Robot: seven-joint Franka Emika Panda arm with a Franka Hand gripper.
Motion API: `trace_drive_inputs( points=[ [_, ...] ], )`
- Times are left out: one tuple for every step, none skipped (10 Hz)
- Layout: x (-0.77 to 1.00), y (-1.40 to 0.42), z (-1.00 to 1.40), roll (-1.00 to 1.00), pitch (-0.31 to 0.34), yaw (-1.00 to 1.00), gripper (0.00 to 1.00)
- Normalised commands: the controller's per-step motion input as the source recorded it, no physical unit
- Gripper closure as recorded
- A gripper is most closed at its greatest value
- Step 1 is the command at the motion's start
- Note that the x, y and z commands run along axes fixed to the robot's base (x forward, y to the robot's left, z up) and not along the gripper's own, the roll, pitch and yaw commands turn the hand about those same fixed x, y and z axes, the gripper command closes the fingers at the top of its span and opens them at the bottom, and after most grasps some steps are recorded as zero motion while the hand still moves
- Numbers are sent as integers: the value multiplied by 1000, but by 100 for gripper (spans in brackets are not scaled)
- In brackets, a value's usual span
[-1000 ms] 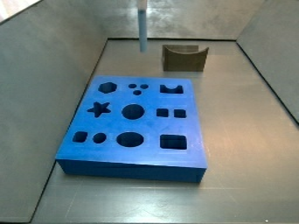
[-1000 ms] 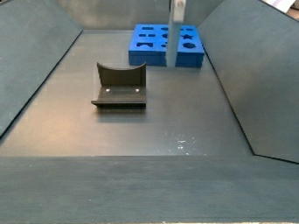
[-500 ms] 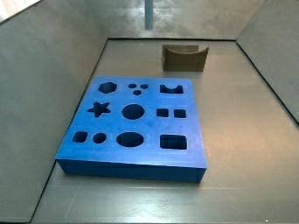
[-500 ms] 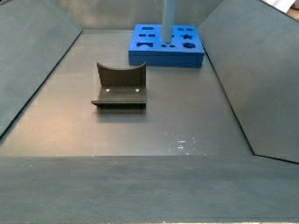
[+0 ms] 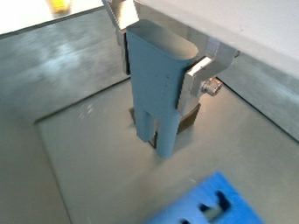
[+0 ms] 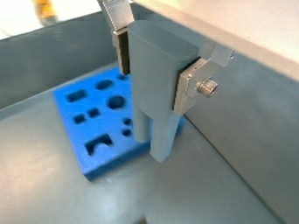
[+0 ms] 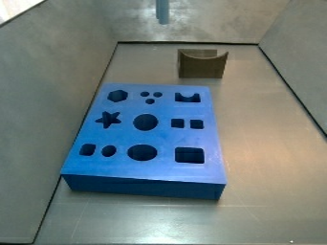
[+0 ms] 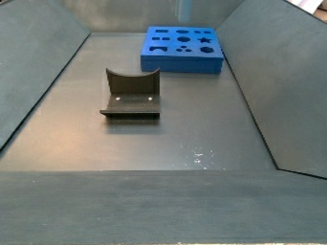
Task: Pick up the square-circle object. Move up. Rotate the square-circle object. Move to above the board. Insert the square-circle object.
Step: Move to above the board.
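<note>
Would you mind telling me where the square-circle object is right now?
The square-circle object is clamped in the jaws of the gripper, raised well above the floor; in a side view only its tip shows at the top edge, beyond the board.

A lab test rig: a bare grey metal-walled bin holds only the blue board (image 7: 149, 133), an olive block (image 7: 201, 63), and the pincer (image 5: 158, 61) above

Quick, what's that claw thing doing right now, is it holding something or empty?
Gripper: jaws shut on the square-circle object, held high above the floor.
</note>
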Motion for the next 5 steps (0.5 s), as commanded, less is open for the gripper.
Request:
trace_drive_inputs(
  points=[
    [-35,-1000,171,14,59,1000,100],
    [-31,-1000,177,15,65,1000,100],
    [-24,-1000,191,15,72,1000,100],
    [-11,-1000,188,14,76,1000,100],
    [12,-1000,192,14,84,1000,100]
  ],
)
